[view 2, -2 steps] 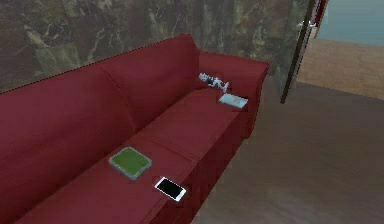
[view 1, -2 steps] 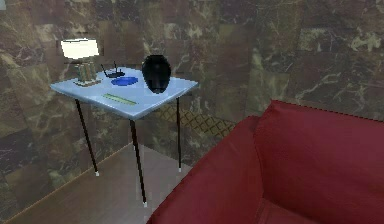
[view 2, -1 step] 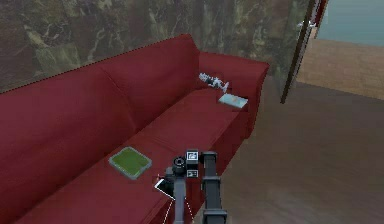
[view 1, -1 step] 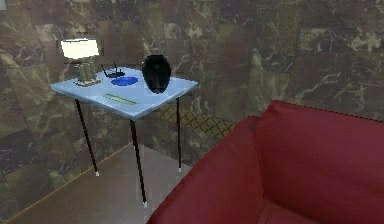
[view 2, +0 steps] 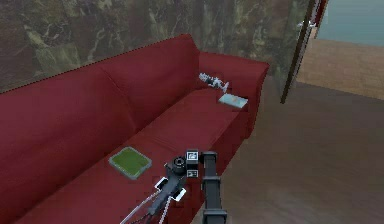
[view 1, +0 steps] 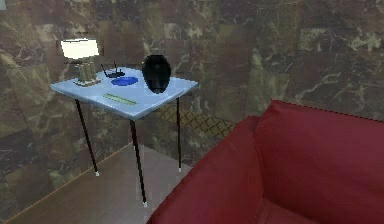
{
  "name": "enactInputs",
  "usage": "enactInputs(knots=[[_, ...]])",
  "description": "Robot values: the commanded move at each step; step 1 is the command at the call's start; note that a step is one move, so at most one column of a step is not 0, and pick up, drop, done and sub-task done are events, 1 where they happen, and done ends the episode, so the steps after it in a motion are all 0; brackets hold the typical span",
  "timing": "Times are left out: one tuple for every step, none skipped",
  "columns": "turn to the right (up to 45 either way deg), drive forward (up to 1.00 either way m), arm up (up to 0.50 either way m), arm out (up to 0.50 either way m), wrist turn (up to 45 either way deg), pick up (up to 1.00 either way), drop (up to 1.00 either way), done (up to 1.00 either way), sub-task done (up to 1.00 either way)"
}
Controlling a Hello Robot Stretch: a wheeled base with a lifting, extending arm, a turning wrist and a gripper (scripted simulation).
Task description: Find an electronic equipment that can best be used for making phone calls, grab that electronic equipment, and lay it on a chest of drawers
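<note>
Item one: pale blue table point(view 1: 170, 93), at 10 o'clock in the forward view, bearing a lamp point(view 1: 80, 55), a small dark piece point(view 1: 118, 74), a flat blue patch point(view 1: 122, 95) and a dark vase point(view 1: 156, 73) toward the top's 2 o'clock. The vase's contents could not be seen. Item two: red sofa point(view 2: 80, 120), in the arm side view, carrying a green flat thing point(view 2: 130, 162) at 7 o'clock, and a small pale cluster point(view 2: 212, 79) and a flat grey slab point(view 2: 234, 100) at 1 o'clock. The phone could have been the slab or the dark piece; I could not tell which. My gripper point(view 2: 155, 200) stood at 6 o'clock against the seat, near the green thing. Whether it grasped anything I could not tell.
</note>
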Motion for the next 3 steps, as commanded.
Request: enactInputs(knots=[[0.0, 0.00, 0.00, 0.00, 45.0, 0.00, 0.00, 0.00, 0.00], [0.0, 0.00, 0.00, 0.00, 45.0, 0.00, 0.00, 0.00, 0.00], [0.0, 0.00, 0.00, 0.00, 33.0, 0.00, 0.00, 0.00, 0.00]])
